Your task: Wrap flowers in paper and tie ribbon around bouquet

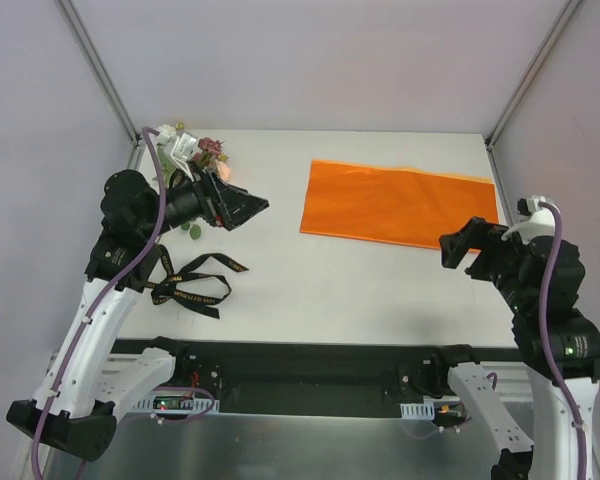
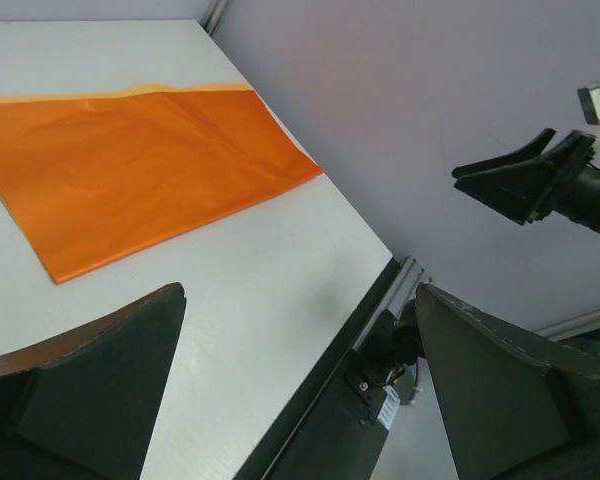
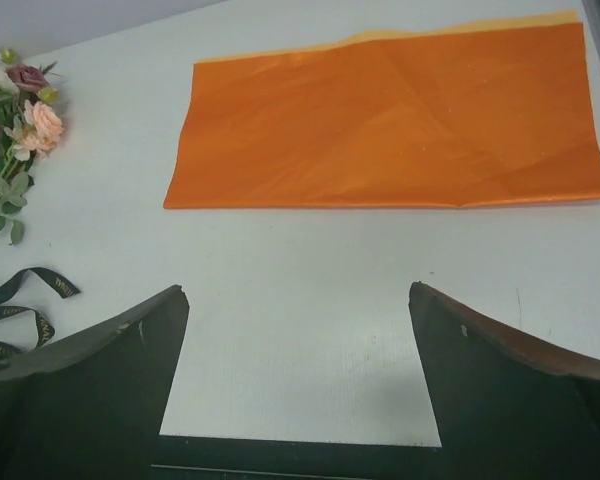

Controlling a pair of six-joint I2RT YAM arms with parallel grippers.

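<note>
The flowers (image 1: 208, 152), pink and mauve with green leaves, lie at the table's far left (image 3: 20, 125), partly behind my left arm. The orange paper (image 1: 400, 205) lies flat at the far right (image 3: 390, 125) (image 2: 130, 170), apart from the flowers. The black ribbon (image 1: 195, 285) with gold lettering lies looped near the left front (image 3: 20, 305). The bouquet is in view. My left gripper (image 1: 250, 215) (image 2: 300, 290) hangs open and empty just right of the flowers, facing the paper. Open and empty too, my right gripper (image 1: 458, 255) (image 3: 298, 290) hovers near the paper's front right corner.
Grey walls and metal corner posts (image 1: 100, 70) enclose the white table (image 1: 310, 270). A black rail (image 1: 310, 355) runs along its near edge. The right gripper (image 2: 525, 180) shows in the left wrist view, high at the right.
</note>
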